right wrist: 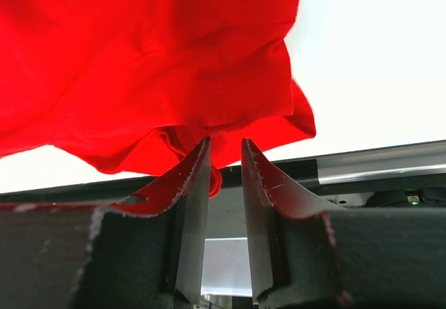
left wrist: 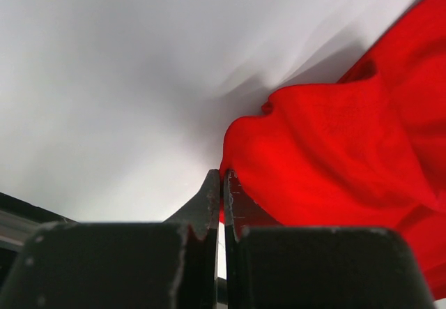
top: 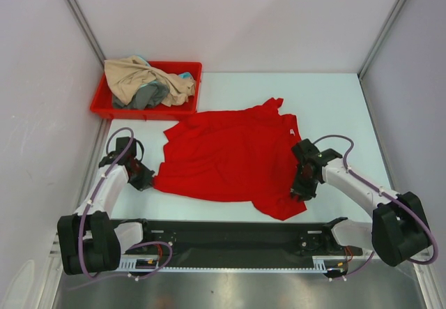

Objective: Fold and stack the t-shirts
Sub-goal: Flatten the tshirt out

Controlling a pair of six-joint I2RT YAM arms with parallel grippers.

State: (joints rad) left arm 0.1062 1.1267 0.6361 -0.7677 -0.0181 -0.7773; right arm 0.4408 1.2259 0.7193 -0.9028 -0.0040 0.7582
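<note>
The red t-shirt [top: 230,155] lies rumpled and partly spread on the table's middle. My left gripper [top: 146,180] sits at its left corner. In the left wrist view that gripper [left wrist: 223,176] is shut, pinching the edge of the red t-shirt [left wrist: 334,155]. My right gripper [top: 300,190] is at the shirt's right side near the front corner. In the right wrist view its jaws [right wrist: 225,145] stand apart, and a small fold of the red t-shirt [right wrist: 139,58] hangs by the left finger [right wrist: 188,176] without being clamped.
A red plastic tray [top: 146,114] at the back left holds a beige t-shirt [top: 136,75], a grey one [top: 146,98] and a bit of light blue cloth [top: 187,77]. White walls enclose the table; a black rail [top: 230,236] runs along the near edge.
</note>
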